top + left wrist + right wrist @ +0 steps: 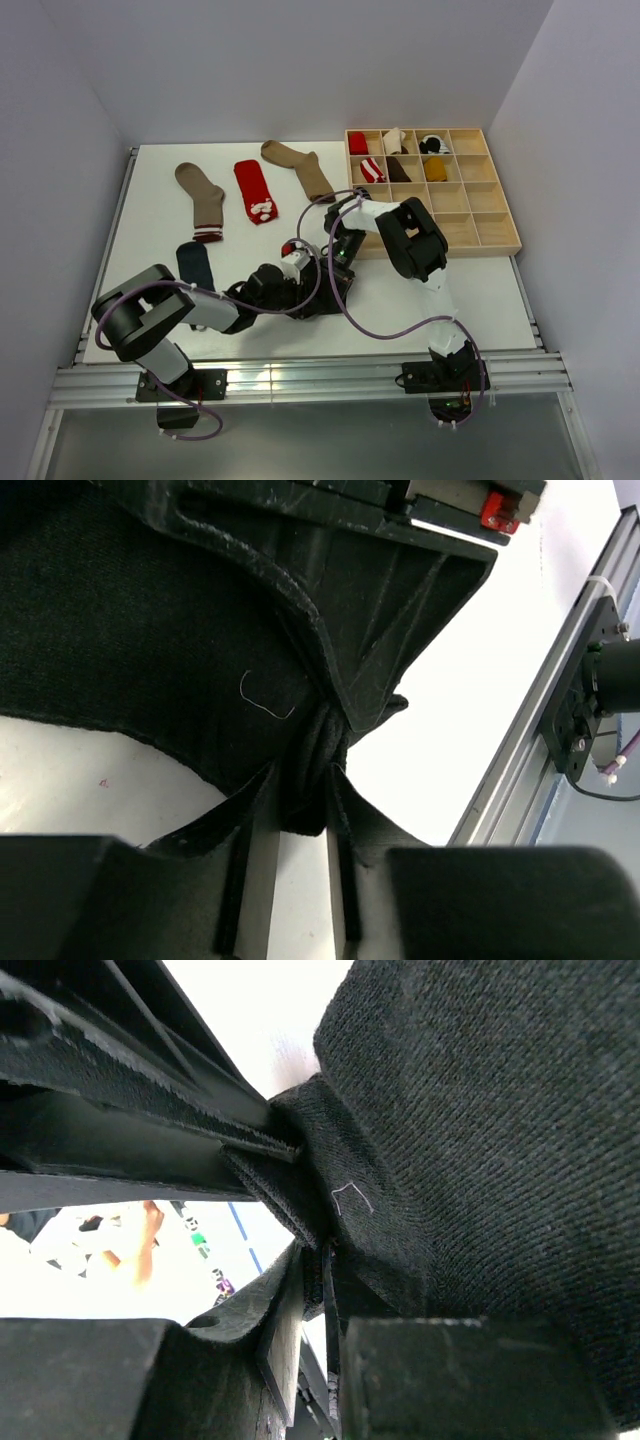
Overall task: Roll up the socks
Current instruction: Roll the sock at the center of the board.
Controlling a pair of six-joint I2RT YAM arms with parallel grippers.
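Position: black sock (130, 650) at near-centre of table (480, 290), directly between both tools | we find right gripper (318, 1260) clenched on its folded edge; left gripper (298, 815) pinching a bunched fold opposite | neither arm nearer; long axis hidden under the arms, so we cannot tell

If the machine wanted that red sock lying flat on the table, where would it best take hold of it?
Probably the plain far end of the red sock. It lies flat and straight on the table, so a claw would come straight down from above and pinch across its narrow width, bunching the cloth between its fingers.
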